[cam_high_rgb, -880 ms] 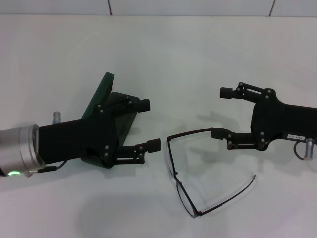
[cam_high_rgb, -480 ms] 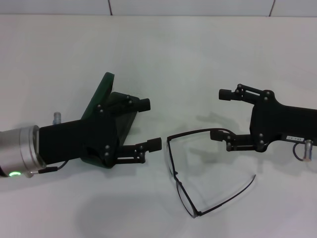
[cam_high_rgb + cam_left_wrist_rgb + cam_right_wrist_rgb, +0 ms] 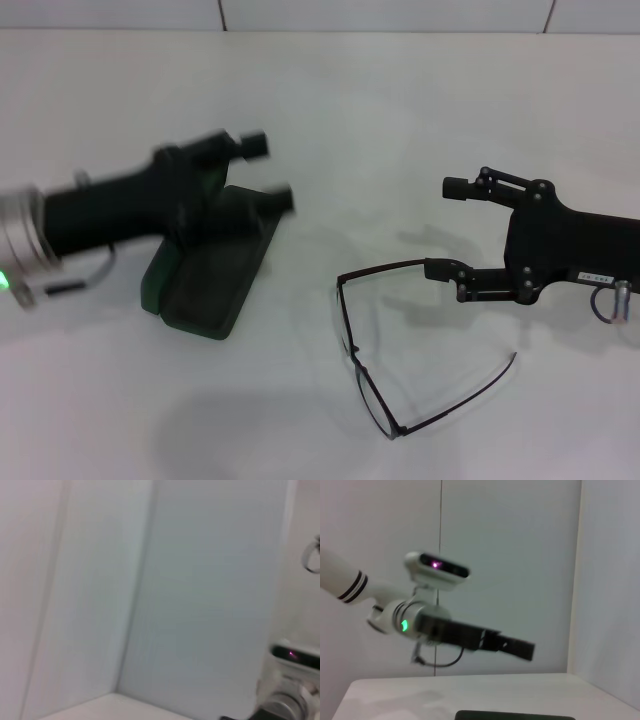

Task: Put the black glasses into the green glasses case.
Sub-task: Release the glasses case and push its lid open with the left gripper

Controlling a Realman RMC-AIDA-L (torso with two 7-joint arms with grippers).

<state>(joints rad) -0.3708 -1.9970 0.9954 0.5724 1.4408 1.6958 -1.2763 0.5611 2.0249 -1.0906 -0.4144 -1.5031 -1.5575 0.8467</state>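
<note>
Head camera looks down; right wrist camera faces left tool [image 3: 520,649], shared.

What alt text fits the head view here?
Black glasses lie unfolded on a white table, the open right gripper beside one temple arm's tip. Across the table, the open left gripper hovers above an open green glasses case.

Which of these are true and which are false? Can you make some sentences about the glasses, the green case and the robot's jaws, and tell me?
1. The black glasses are inside the green glasses case. False: they lie on the white table, unfolded.
2. The case lies open. True.
3. The right gripper has its jaws shut. False: they are open, the lower one next to a temple arm.
4. The left gripper is above the case. True.
5. The case is red. False: it is dark green.
</note>
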